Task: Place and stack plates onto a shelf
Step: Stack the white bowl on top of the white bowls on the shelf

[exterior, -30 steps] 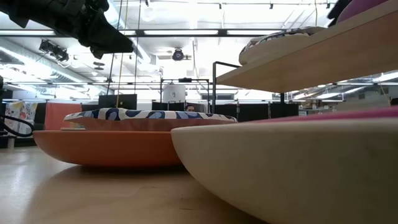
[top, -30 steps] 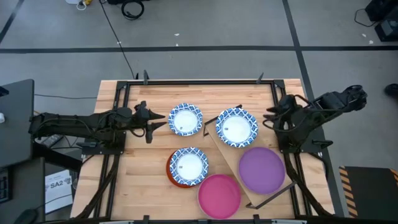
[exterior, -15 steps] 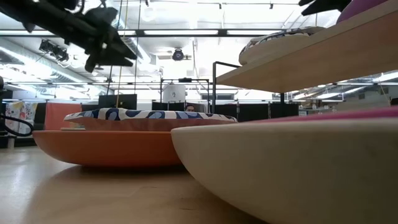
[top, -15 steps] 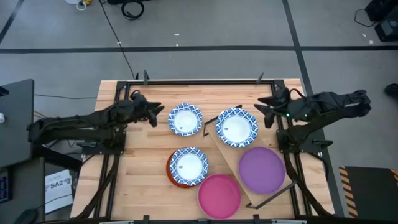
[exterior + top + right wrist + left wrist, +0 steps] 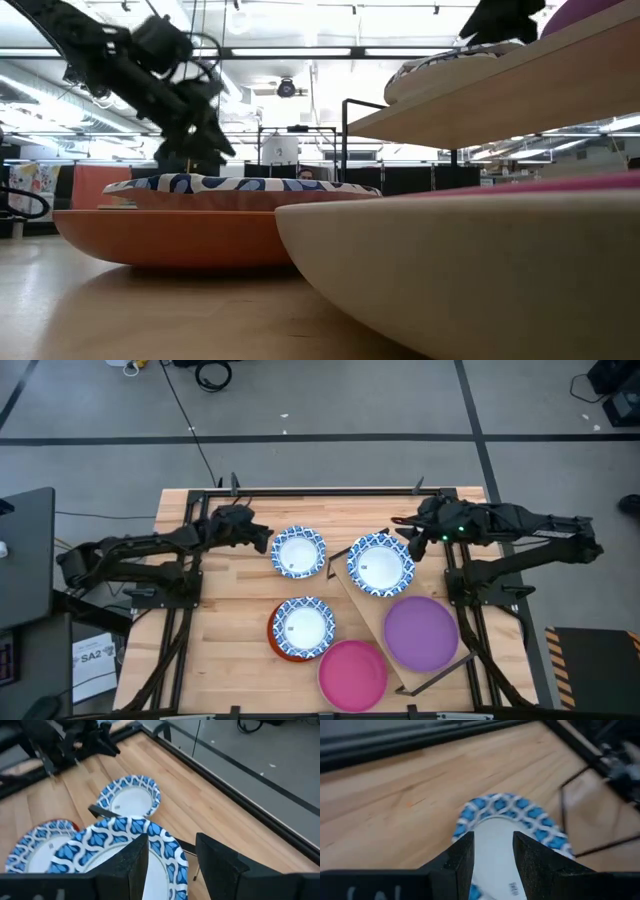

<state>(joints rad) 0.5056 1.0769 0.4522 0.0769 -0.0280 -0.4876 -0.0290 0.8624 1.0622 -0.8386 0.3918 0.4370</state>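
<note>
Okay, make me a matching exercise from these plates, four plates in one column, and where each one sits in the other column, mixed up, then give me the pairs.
Things:
1. purple plate
2. pink plate
3. orange-red plate
4. blue-and-white plate by the left gripper

Places:
A. alone on the tabletop's far part
B. on the shelf
C. under a blue-and-white plate
D. on the tabletop's near edge, beside the shelf

Pairs: 1-B, 2-D, 3-C, 4-A

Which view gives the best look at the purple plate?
The high view: the purple plate shows whole from above, lying on the shelf beside a blue-and-white plate. The low view catches only a purple sliver above the shelf edge. Neither wrist view shows it.
</note>
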